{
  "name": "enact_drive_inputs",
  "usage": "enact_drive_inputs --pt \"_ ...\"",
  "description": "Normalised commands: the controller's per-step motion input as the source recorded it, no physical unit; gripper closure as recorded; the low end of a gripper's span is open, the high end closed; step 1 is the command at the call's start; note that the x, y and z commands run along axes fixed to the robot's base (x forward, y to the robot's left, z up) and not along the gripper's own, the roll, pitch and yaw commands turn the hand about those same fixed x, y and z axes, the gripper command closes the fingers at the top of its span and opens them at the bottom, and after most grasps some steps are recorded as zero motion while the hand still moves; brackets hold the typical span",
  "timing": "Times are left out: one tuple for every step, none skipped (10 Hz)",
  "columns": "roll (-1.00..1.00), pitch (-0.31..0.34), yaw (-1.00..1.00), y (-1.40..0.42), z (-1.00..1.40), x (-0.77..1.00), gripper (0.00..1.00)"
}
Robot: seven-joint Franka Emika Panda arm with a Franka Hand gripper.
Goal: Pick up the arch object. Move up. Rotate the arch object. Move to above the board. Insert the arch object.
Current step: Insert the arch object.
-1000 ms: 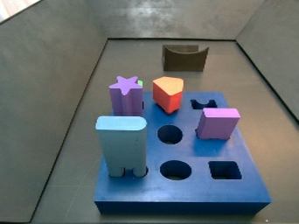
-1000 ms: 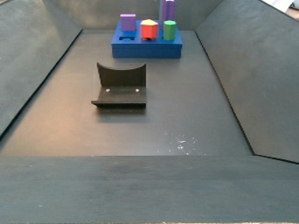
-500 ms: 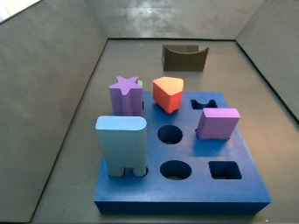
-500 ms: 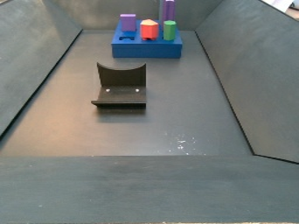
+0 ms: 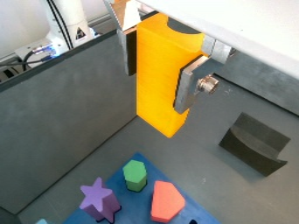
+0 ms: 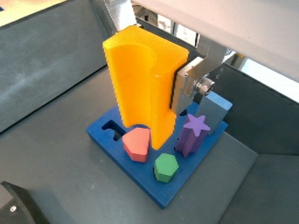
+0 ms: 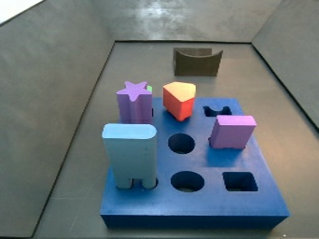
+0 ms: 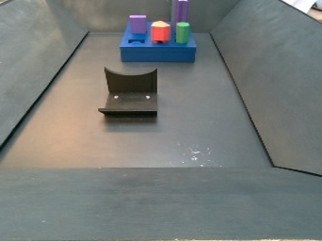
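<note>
Gripping the tall, narrow yellow-orange plastic arch object (image 6: 142, 79) between its silver fingers (image 5: 191, 84), our claw (image 5: 158, 61) holds it upright above the thick dark-blue holed board (image 6: 112, 128); we see neither claw nor object in side views.

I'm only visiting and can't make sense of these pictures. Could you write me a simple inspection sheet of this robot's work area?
Surface: dark grey floor, bare apart from the fixture and the board.
Job's things: yellow-orange block held in the air; blue board on the floor, several holes open.
Clutter: light-blue block, purple star, red piece, lilac block, green piece, all in the board.
Gripper: gripper shows in both wrist views only, clamped on the yellow-orange block.
Cables: some beyond the wall.
Surroundings: grey walls.
</note>
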Motion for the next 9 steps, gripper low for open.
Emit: enact_drive_inputs --pt "0.02 0.104 0.0 0.0 -0.27 1.0 1.0" --pt "0.03 0.103 0.0 0.0 -0.29 1.0 1.0" --pt "0.01 0.073 0.0 0.0 -0.25 1.0 1.0" --pt "0.0 0.013 0.0 0.0 -0.19 1.0 1.0" --pt "0.0 0.0 0.0 -0.01 -0.16 1.0 1.0" --pt "0.0 0.0 0.0 -0.03 -0.13 1.0 1.0" --pt "0.0 0.0 0.0 -0.02 -0.14 1.0 1.0" --pt "-0.03 0.0 0.0 -0.04 -0.15 1.0 1.0" --pt "-0.02 0.0 0.0 -0.03 -0.16 1.0 1.0"
